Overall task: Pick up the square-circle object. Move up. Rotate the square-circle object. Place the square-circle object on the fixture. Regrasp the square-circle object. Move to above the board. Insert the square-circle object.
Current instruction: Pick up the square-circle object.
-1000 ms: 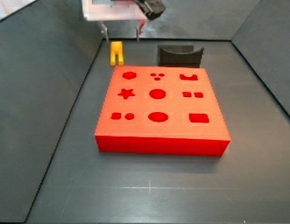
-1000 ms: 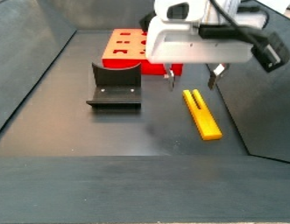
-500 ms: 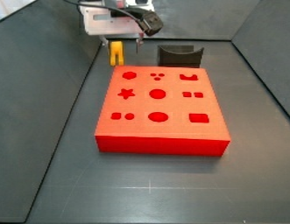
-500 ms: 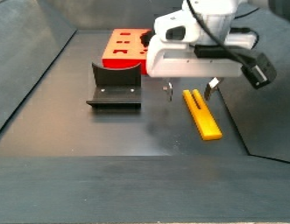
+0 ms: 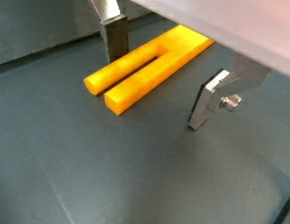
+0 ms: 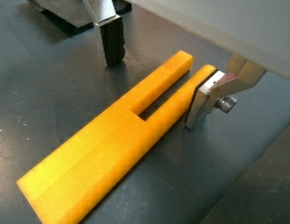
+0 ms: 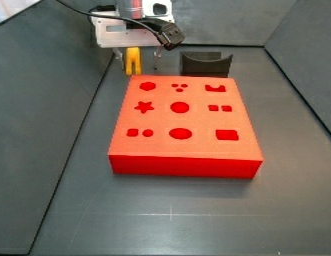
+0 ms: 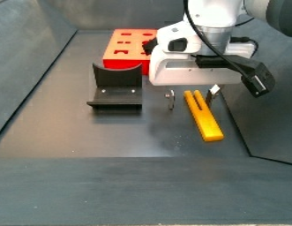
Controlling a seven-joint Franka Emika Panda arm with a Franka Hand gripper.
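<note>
End effector (image 6: 153,74) open — astride square-circle object (image 6: 112,144), floor

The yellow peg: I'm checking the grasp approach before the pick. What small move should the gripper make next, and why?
Probably stay at this height and close. In both wrist views the gripper is open, its fingers straddling the yellow peg, which lies flat on the floor. The pads seem to stand beside the slotted end without touching it, and in a side view the fingertips look just short of the floor.
</note>
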